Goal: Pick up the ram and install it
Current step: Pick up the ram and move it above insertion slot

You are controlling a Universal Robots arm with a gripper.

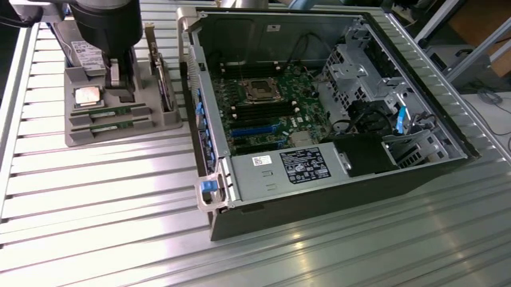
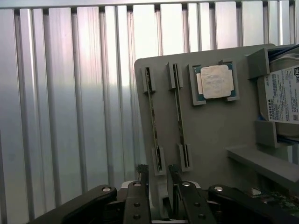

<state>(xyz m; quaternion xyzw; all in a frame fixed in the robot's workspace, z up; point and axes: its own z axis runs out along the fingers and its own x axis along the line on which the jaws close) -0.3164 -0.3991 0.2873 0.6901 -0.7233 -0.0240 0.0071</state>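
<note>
Two thin green ram sticks lie side by side in slots of a grey parts tray [image 1: 160,128]. In the wrist view they are the ram [image 2: 154,126] and a second stick [image 2: 179,112]; in the exterior view they sit at the tray's front, the ram [image 1: 112,126] in front of the second stick [image 1: 108,112]. My gripper [image 2: 158,175] hovers over the tray, open, its dark fingertips [image 2: 142,171] apart with nothing between them, roughly in line with the end of the ram nearer the tray's edge. In the exterior view the gripper [image 1: 119,86] hangs above the tray's middle.
The tray also holds a square silver processor [image 1: 88,95], a hard drive [image 2: 282,98] and an upright expansion card [image 1: 164,78]. At the exterior view's right stands the open computer case [image 1: 415,179] with its motherboard [image 1: 264,107] and black memory slots. Ribbed aluminium table all around.
</note>
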